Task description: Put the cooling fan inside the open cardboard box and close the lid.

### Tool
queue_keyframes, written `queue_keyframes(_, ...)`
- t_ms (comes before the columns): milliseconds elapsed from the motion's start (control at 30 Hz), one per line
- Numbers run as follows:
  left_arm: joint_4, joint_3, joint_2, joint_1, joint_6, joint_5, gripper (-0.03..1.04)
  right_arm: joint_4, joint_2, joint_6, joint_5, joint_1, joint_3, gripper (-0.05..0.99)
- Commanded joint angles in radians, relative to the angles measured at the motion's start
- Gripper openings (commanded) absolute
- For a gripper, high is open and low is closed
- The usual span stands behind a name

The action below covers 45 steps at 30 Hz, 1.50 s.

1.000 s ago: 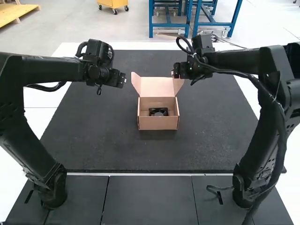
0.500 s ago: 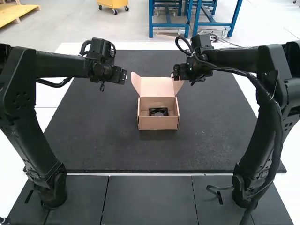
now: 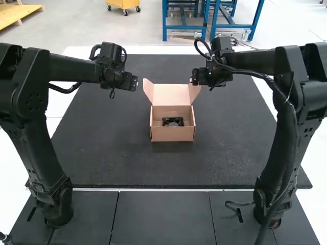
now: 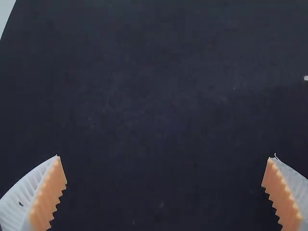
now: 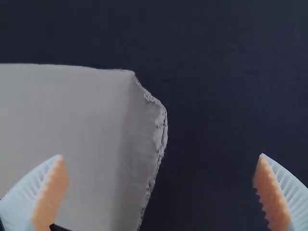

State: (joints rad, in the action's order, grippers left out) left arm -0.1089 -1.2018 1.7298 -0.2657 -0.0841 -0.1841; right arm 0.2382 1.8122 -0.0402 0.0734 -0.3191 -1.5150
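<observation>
Fan (image 3: pixel 172 121) lies inside the box (image 3: pixel 172 133), whose lid (image 3: pixel 171 94) stands up at the back. My left hand (image 3: pixel 134 82) and right hand (image 3: pixel 194 78) flank it, both spread. I'd push the lid forward evenly from behind.

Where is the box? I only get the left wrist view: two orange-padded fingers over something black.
Observer: The high view shows the box in the middle of the mat, off to the right of your left fingers and apart from them.
Visitor: Is the fan in it yet?
Observer: Yes, the fan lies flat on the box's floor.
Visitor: What is the other arm doing?
Observer: In the right wrist view, the right fingers are open, with a corner of the raised lid in front of them.
</observation>
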Motion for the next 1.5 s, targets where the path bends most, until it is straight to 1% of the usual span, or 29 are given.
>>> queue_keyframes(0,0.009,-0.042,0.008,-0.001,-0.003,-0.009,0.96,0.001,0.021,0.005,0.022,0.014,-0.045,0.85)
queue_keyframes(67,0.009,-0.047,0.014,-0.001,-0.003,-0.008,0.96,0.016,0.029,0.005,0.025,0.011,-0.057,0.81)
queue_keyframes(133,0.011,-0.051,0.019,-0.003,-0.003,-0.008,0.96,0.036,0.041,0.005,0.045,0.009,-0.071,0.80)
queue_keyframes(200,0.012,-0.054,0.024,-0.003,-0.003,-0.008,0.96,0.061,0.050,0.005,0.052,0.008,-0.085,0.79)
queue_keyframes(300,0.015,-0.056,0.028,-0.003,-0.003,-0.008,0.96,0.087,0.064,0.005,0.075,0.011,-0.102,0.74)
queue_keyframes(400,0.021,-0.056,0.033,-0.003,-0.005,-0.008,0.96,0.089,0.065,0.002,0.078,0.014,-0.109,0.68)
queue_keyframes(433,0.023,-0.056,0.034,-0.003,-0.005,-0.008,0.96,0.089,0.067,0.000,0.078,0.014,-0.111,0.63)
queue_keyframes(533,0.023,-0.056,0.036,-0.007,-0.005,-0.008,0.96,0.089,0.067,0.000,0.080,0.014,-0.113,0.61)
queue_keyframes(633,0.026,-0.056,0.036,-0.015,-0.005,-0.008,0.96,0.089,0.067,-0.006,0.080,0.014,-0.111,0.54)
queue_keyframes(800,0.029,-0.058,0.042,-0.021,-0.005,-0.008,0.96,0.092,0.067,-0.006,0.080,0.012,-0.111,0.52)
queue_keyframes(833,0.029,-0.059,0.043,-0.023,-0.005,-0.008,0.96,0.092,0.067,-0.006,0.080,0.014,-0.113,0.49)
queue_keyframes(900,0.029,-0.064,0.047,-0.026,-0.005,-0.008,0.96,0.090,0.067,-0.006,0.085,0.014,-0.111,0.46)
queue_keyframes(1100,0.029,-0.084,0.065,-0.038,-0.008,-0.008,0.96,0.093,0.067,-0.006,0.094,0.015,-0.113,0.41)
queue_keyframes(1133,0.029,-0.087,0.066,-0.041,-0.009,-0.008,0.96,0.093,0.067,-0.006,0.097,0.014,-0.111,0.38)
queue_keyframes(1267,0.026,-0.102,0.076,-0.046,-0.014,-0.006,0.96,0.101,0.067,-0.006,0.101,0.015,-0.113,0.35)
queue_keyframes(1400,0.018,-0.107,0.077,-0.046,-0.017,-0.006,0.96,0.101,0.067,-0.006,0.101,0.014,-0.113,0.28)
queue_keyframes(1467,0.009,-0.108,0.077,-0.046,-0.017,-0.005,0.96,0.101,0.067,-0.007,0.101,0.014,-0.113,0.26)
